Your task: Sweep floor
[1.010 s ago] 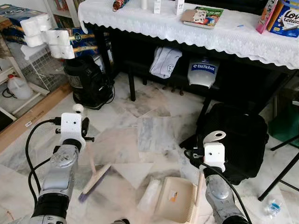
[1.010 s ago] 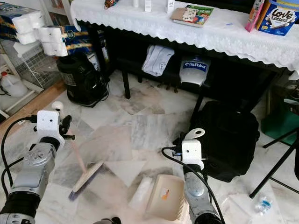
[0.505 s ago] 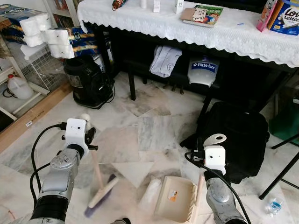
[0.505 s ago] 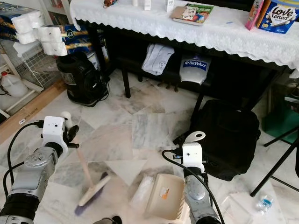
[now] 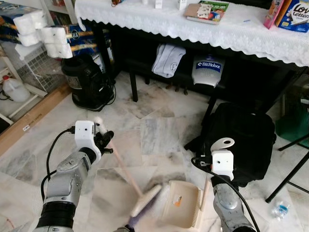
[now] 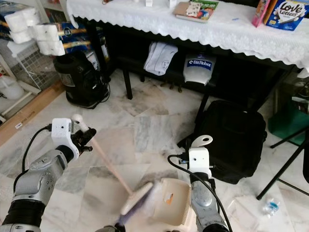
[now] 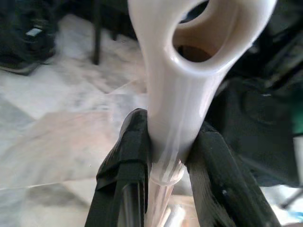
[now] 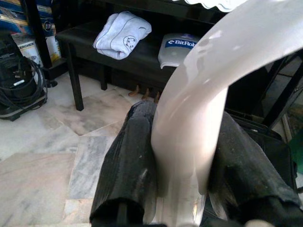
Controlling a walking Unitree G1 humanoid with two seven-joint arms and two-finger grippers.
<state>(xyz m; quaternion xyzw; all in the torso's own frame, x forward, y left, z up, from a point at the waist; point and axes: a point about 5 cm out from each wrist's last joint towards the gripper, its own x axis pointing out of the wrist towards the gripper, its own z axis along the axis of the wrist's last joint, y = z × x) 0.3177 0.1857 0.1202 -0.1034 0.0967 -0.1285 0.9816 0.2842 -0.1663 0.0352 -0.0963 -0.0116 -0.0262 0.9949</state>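
Beige dustpan (image 5: 181, 210) in right tool (image 8: 182, 179); broom (image 5: 126, 175) clamped in left tool (image 7: 163, 163).

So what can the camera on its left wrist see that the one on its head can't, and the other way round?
Left wrist view: close up, the two black fingers pinch the cream broom handle just below its hanging loop.

Left eye view: the whole scene, with the broom head meeting the beige dustpan held by the right gripper, a black bag and a table with a white cloth.

Both: the left gripper, the broom handle and the marble floor.
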